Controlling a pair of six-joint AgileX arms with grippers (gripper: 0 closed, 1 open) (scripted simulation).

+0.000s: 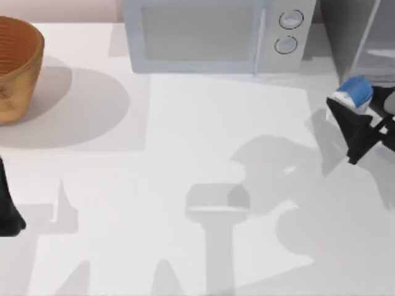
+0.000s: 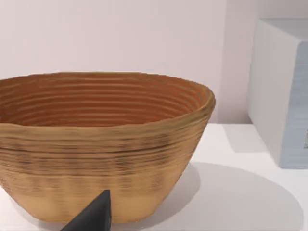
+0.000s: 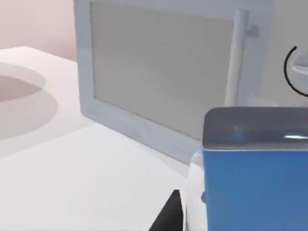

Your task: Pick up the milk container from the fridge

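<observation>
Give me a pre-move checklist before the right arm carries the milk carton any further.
1. Small white carton with blue top between the right gripper fingers: ok.
2. Carton outside the dark grey fridge: ok.
3. Grip firmness: cannot tell.
4. Carton clear of the pale blue-grey microwave: ok.
5. Left gripper parked at the table's left edge, away from the carry path: ok.
6. Ribbed wooden bowl far from the carton: ok.
</observation>
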